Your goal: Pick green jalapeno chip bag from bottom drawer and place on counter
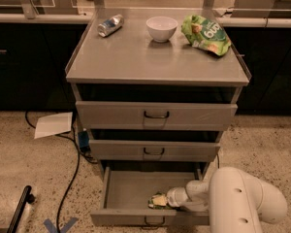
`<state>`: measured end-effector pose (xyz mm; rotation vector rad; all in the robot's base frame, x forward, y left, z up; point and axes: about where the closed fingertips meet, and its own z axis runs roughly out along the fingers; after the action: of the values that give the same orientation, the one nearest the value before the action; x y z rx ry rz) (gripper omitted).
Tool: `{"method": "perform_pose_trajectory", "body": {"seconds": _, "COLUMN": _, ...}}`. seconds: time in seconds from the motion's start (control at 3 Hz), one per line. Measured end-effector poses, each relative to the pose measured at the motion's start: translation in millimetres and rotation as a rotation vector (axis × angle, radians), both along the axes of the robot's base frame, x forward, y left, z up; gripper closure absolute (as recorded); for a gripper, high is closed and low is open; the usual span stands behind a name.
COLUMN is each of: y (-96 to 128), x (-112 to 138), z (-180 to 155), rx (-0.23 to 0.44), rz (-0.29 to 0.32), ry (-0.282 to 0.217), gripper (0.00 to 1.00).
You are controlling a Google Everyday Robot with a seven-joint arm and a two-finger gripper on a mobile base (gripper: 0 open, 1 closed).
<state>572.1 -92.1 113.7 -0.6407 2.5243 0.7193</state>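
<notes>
The bottom drawer [131, 191] is pulled open under the two shut drawers. The green jalapeno chip bag [158, 201] lies in its front right part, small and wrinkly, green and white. My gripper [169, 199] reaches into the drawer from the right, at the bag's right edge; my white arm [237, 203] covers the drawer's right corner. The counter [150, 57] is the grey metal top of the cabinet.
On the counter stand a white bowl [161, 28], a lying can [110, 25] at the back left and a larger bright green bag [206, 34] at the back right. A white paper [53, 124], a black cable [72, 164] and blue tape [60, 224] lie on the floor at the left.
</notes>
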Motion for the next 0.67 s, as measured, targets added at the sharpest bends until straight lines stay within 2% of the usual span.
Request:
{"method": "perform_pose_trajectory", "body": {"seconds": 0.33, "y": 0, "x": -1, "z": 1, "rx": 0.007, "rz": -0.023, "ry": 0.004, "gripper": 1.0}}
{"method": "perform_pose_trajectory", "body": {"seconds": 0.67, "y": -3, "x": -7, "z": 29, "rx": 0.03, "rz": -0.025, "ry": -0.032, "gripper": 1.0}}
